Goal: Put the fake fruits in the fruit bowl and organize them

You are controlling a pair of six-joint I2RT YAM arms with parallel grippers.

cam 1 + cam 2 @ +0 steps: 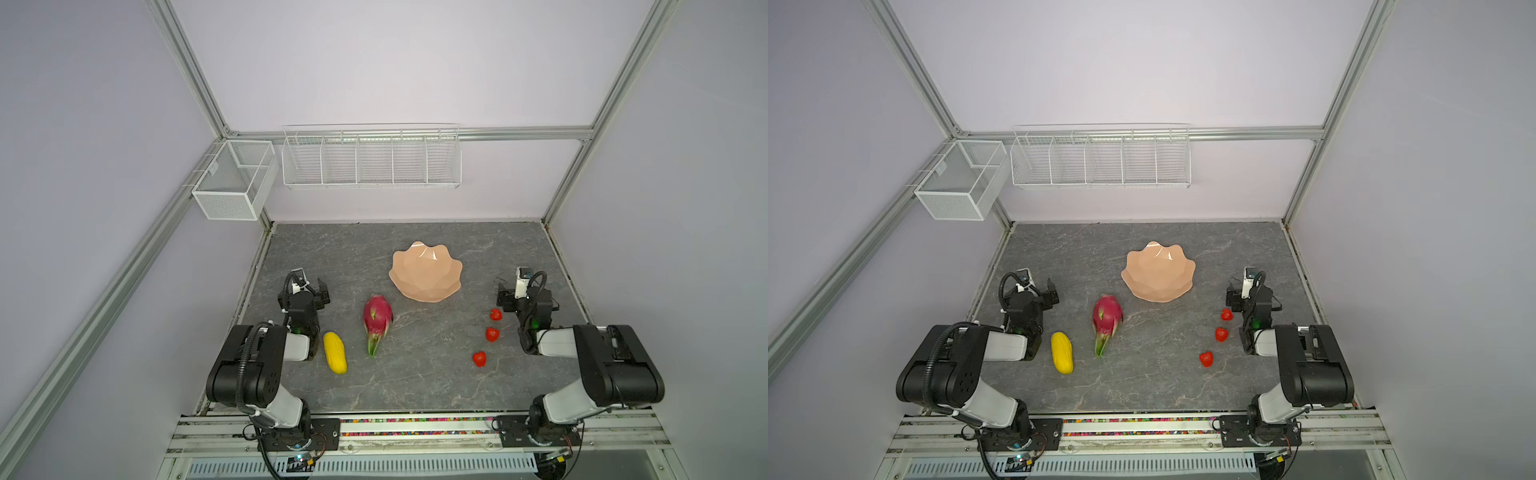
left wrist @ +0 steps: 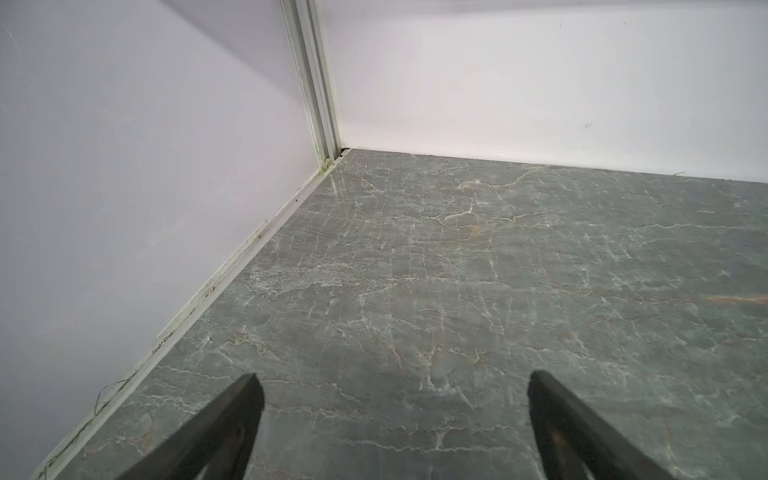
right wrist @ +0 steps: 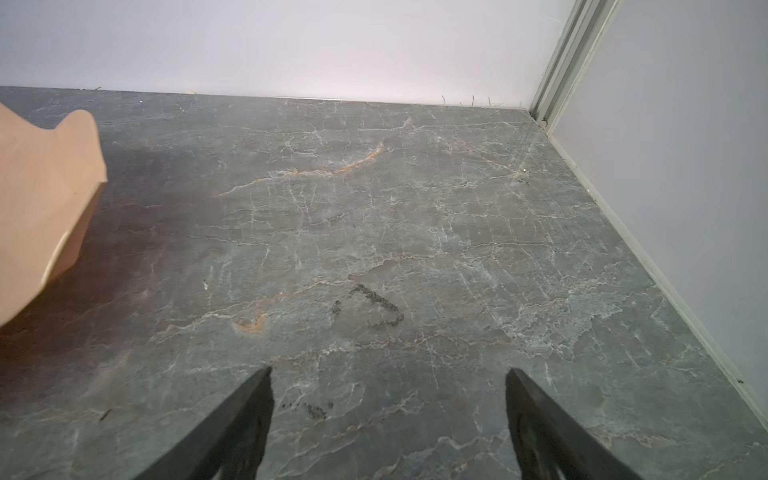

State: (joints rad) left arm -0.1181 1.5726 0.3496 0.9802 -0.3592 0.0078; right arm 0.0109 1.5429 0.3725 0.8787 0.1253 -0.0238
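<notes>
**Both arms at the table's sides.** The left gripper (image 2: 390, 382) and right gripper (image 3: 388, 374) are hovering over the bare marble table (image 1: 415, 386), fingers spread wide. The scalloped peach-pink fruit bowl (image 1: 425, 272) is sitting toward the far edge, apart from both. The dragon fruit (image 1: 377, 318) is lying mid-table, and the yellow oblong fruit (image 1: 335, 352) is lying beside the left arm, nearer the front edge than its fingers. Three red strawberries (image 1: 492, 334) are lying toward the right edge — the farthest strawberry (image 1: 495, 314) just beside the right gripper.

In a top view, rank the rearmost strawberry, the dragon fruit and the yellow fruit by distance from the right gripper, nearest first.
1. The rearmost strawberry: just beside the right gripper, on the right.
2. The dragon fruit: near the middle.
3. The yellow fruit: farthest, on the left.
</notes>
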